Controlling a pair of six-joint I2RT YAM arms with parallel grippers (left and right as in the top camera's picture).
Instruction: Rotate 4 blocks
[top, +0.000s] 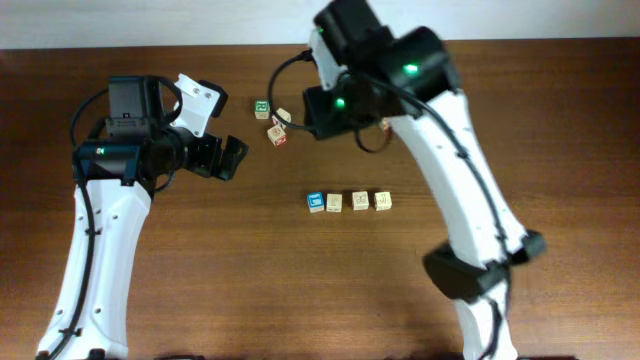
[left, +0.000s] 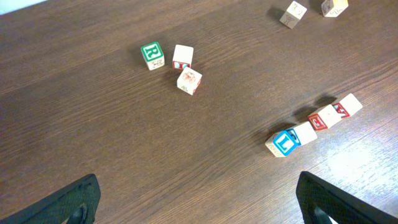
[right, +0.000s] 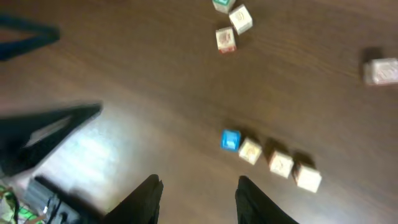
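The four blocks lie in a short row on the brown table: a blue-faced block (top: 316, 203) at the left end, then three pale beige blocks (top: 334, 203) (top: 360, 201) (top: 383, 201). The left wrist view shows the same row, with the blue block (left: 285, 142) nearest. In the right wrist view the blue block (right: 231, 140) leads the row. My left gripper (left: 198, 180) hangs wide open over bare wood, left of the row. High above the table, my right gripper (right: 198, 180) is open and holds nothing, with the row ahead to its right.
A green "R" cube (top: 262, 109) and two pale cubes (top: 283, 117) (top: 277, 135) sit at the back, between the arms. Two more cubes (left: 292, 14) (left: 334, 6) lie farther right, mostly under the right arm (top: 440, 150) in the overhead view.
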